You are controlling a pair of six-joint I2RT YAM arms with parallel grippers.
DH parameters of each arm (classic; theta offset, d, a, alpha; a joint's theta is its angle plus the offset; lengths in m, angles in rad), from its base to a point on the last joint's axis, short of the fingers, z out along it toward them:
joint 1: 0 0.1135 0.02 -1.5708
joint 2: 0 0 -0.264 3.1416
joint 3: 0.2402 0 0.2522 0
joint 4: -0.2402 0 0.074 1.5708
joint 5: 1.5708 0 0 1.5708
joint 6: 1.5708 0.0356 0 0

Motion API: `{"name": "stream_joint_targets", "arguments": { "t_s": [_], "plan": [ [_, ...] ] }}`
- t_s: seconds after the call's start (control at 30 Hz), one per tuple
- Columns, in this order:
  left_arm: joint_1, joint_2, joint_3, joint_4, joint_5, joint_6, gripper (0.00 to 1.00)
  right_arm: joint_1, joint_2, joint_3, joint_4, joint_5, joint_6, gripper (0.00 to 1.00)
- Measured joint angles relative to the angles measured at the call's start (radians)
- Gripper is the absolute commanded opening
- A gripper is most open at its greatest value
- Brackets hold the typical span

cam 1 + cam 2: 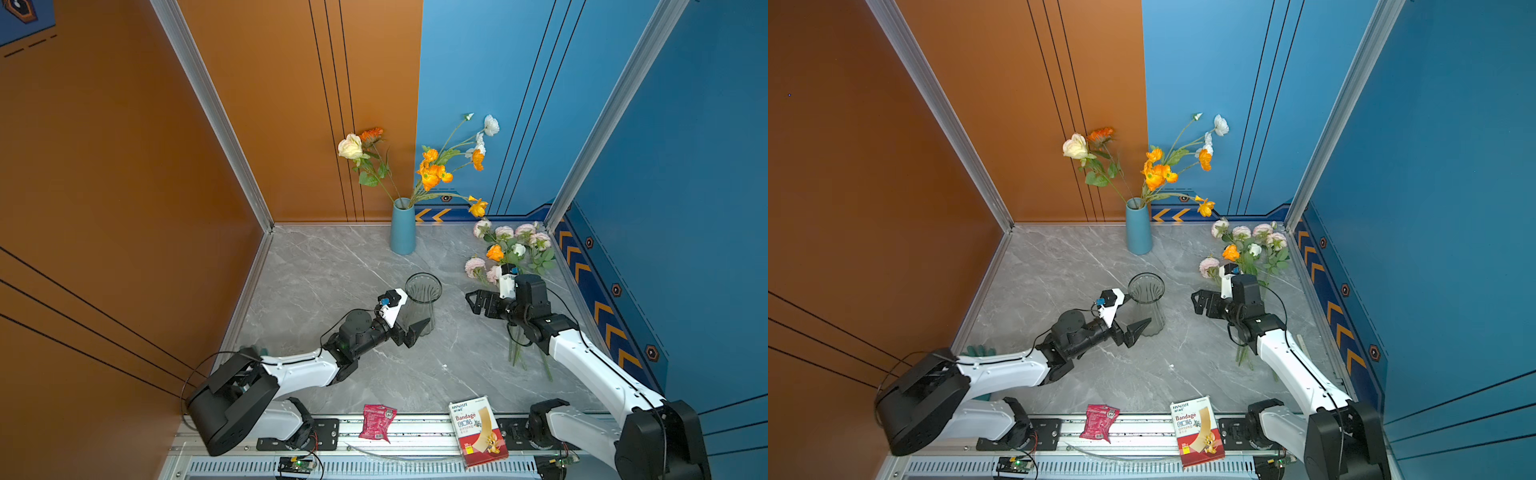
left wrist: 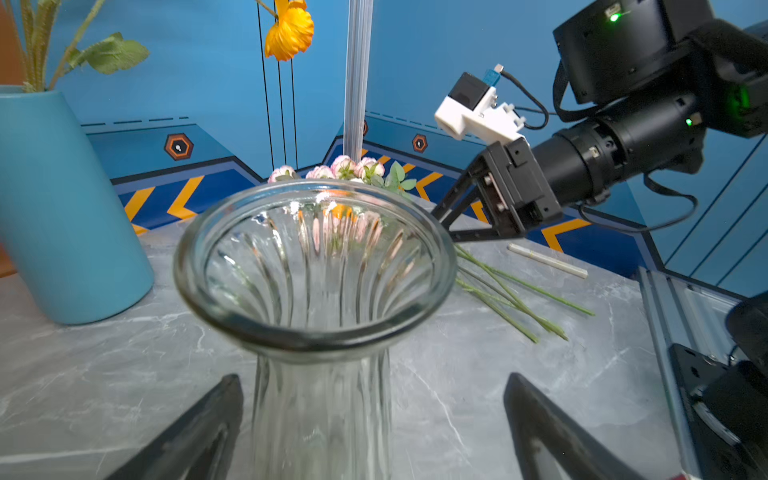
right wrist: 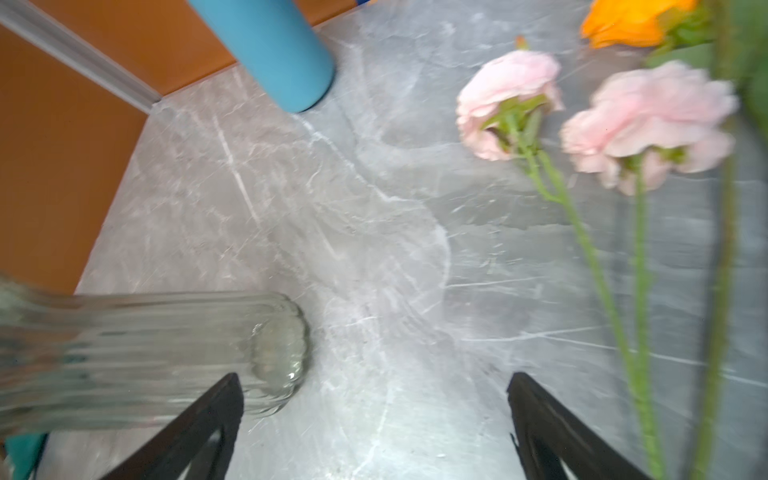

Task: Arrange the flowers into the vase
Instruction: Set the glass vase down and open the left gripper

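Loose pink, orange and white artificial flowers (image 1: 519, 249) on thin green stems lie just beside the right gripper (image 1: 470, 303), which gapes empty. Light and floppy, I reckon: pinch mid-stem. The left gripper (image 2: 372, 377), released, straddles the clear ribbed glass vase (image 1: 420, 309).

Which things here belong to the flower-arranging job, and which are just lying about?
Job: loose flowers, clear glass vase, blue vase, flowers standing in it.
Lying about: red packet, bandage box, white stick.
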Motion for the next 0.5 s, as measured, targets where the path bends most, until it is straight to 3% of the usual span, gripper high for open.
{"name": "stream_joint_targets", "arguments": {
  "t_s": [0.13,0.23,0.33,0.5],
  "plan": [
    [0.0,-0.203,0.143,-0.417,0.0,0.039,0.98,-0.063,0.06,0.074,-0.121,0.085,-0.014,0.99],
    [0.002,-0.279,0.289,-0.657,0.05,0.102,0.98,-0.1,0.138,0.125,-0.198,0.121,-0.032,0.88],
    [0.006,-0.258,0.47,-0.889,0.156,0.202,0.98,-0.12,0.217,0.16,-0.263,0.159,-0.055,0.77],
    [0.006,-0.08,0.782,-1.188,0.343,0.385,0.98,-0.115,0.327,0.202,-0.352,0.172,-0.086,0.68]
  ]
}}
